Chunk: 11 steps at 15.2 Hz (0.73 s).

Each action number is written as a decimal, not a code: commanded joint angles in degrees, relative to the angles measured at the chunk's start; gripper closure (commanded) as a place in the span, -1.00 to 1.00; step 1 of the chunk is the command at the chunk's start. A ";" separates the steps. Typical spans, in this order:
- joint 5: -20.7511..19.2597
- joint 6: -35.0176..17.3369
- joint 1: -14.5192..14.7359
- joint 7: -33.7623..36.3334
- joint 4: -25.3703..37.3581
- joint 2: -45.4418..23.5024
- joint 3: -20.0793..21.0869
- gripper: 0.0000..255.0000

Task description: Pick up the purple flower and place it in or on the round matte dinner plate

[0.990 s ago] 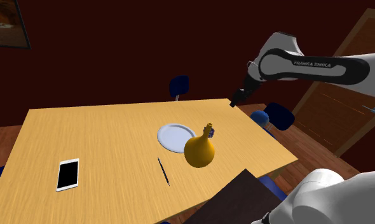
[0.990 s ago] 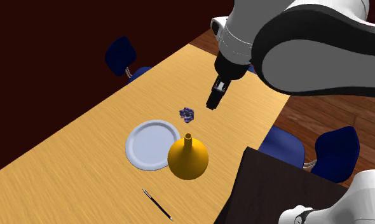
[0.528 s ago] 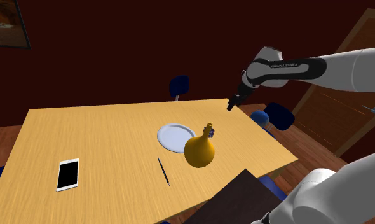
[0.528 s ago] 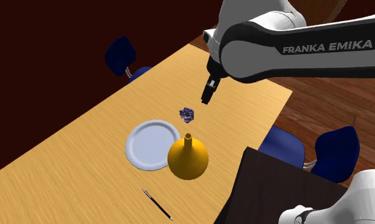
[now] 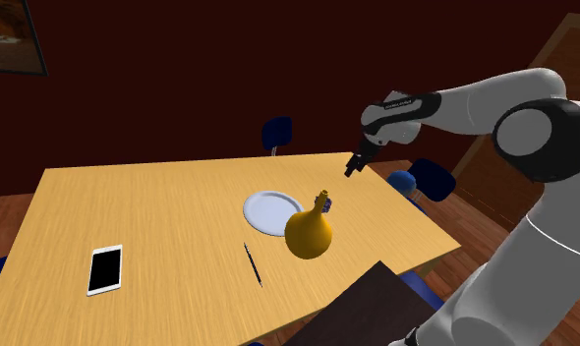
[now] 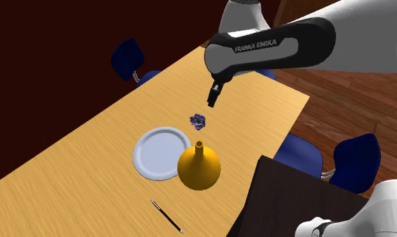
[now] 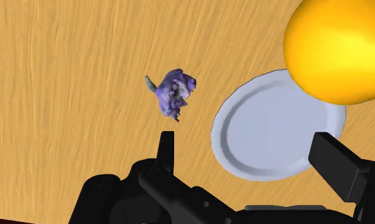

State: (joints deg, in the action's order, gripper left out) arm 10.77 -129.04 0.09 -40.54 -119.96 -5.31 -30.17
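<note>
Gripper (image 6: 212, 99) hangs over the flower (image 6: 198, 120), fingers (image 7: 335, 162) wide open and empty, probably lining up the grab; plate (image 6: 150, 161) sits just beside.

Bare table (image 6: 89, 168) lay all round the flower (image 6: 198, 120), and nothing stood between it and the gripper (image 6: 211, 101), which hung above with fingers apart. The strip from flower to plate (image 6: 150, 158) was open, and the plate was bare. The tall yellow vase (image 6: 198, 168) stood close beside the plate's rim, near the flower, crowding that side. Pen (image 6: 166, 216) and phone (image 5: 105, 269) lay well apart, beyond the plate.
</note>
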 commanded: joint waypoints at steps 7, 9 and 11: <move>13.19 1.61 -7.88 -12.84 15.10 -20.36 2.68 -1.00; 15.14 2.59 -10.23 -14.66 19.62 -25.18 3.89 -1.00; 16.67 3.75 -12.54 -16.03 24.54 -30.02 5.08 -1.00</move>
State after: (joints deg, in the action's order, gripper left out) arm 26.54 -126.21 -11.21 -55.99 -98.63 -32.46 -25.80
